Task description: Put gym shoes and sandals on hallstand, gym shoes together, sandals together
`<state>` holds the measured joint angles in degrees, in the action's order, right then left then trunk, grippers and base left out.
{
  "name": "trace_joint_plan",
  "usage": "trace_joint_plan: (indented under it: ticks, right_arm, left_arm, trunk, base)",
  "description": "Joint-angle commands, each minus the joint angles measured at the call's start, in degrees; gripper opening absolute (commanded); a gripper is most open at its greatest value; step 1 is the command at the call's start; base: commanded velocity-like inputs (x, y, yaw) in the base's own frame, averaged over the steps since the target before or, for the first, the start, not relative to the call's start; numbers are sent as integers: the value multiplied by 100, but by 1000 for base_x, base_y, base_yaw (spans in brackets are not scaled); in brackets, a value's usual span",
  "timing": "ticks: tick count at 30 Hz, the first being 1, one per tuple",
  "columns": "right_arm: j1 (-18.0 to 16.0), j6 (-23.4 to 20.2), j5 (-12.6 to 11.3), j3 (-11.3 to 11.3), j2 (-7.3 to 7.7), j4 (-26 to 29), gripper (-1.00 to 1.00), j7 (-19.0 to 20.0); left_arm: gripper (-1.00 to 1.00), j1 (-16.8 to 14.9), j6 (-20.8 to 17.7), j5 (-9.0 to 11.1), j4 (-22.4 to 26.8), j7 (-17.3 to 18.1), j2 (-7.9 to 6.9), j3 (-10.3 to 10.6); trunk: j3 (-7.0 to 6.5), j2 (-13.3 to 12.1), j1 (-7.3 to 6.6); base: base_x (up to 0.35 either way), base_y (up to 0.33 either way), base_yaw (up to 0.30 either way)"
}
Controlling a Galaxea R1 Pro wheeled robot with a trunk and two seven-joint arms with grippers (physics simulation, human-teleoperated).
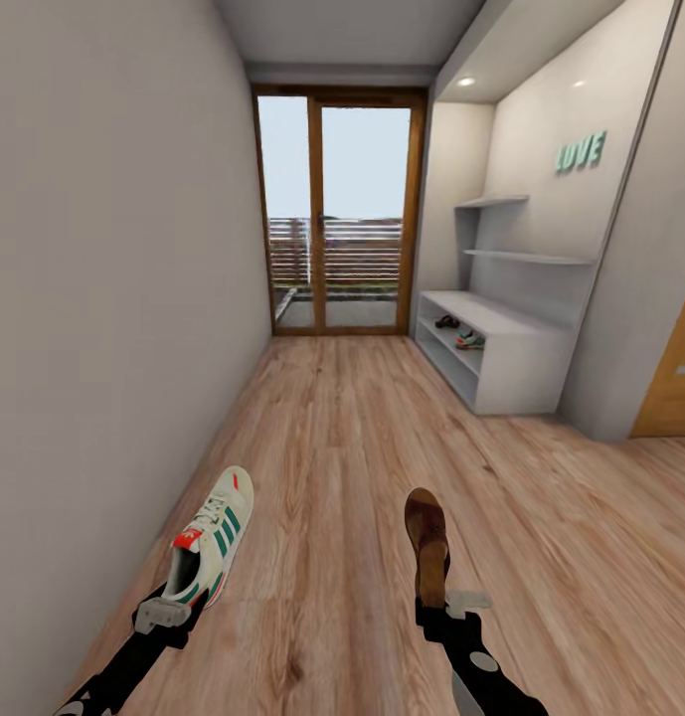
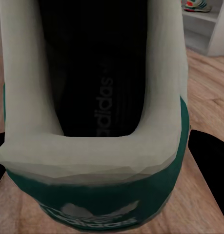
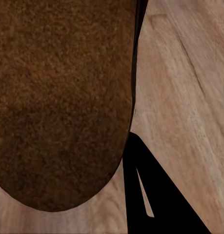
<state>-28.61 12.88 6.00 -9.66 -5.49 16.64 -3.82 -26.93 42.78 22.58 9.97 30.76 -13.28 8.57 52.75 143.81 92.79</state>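
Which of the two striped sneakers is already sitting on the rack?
The far gym shoe, on the hallstand's lower shelf beside a sandal. The other gym shoe is held in the left gripper above the floor.

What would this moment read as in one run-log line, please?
left gripper: holds gym shoe | right gripper: holds sandal | hallstand: ahead right

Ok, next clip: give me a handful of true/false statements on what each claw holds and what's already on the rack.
1. The left claw holds a cream-white lace-up sneaker with green stripes by its heel. True.
2. The right claw holds a second sneaker. False: it holds a dark-brown leather sandal.
3. The pale grey-white hallstand stands ahead on the corridor's right side. True.
4. Its shelves are bare. False: a dark sandal and a striped sneaker already sit there.
5. Both held shoes rest on the wood-plank floor. False: they are lifted above it.
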Motion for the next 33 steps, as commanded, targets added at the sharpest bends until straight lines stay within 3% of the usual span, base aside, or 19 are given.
trace_joint_plan:
  ticks: [1, 33]
  right_arm:
    - [-5, 13, 40, -36, -5, -3, -100, -13]
    - [-5, 13, 42, -36, -5, -3, -100, -14]
  left_arm:
    - [-100, -5, 11, 66, -4, 27, -1, 31]
    - [-100, -5, 11, 69, -4, 27, 1, 31]
  trunk:
    - [6, 2, 2]
    - [6, 2, 2]
  base:
    - [335, 75, 0]
    - [342, 25, 0]
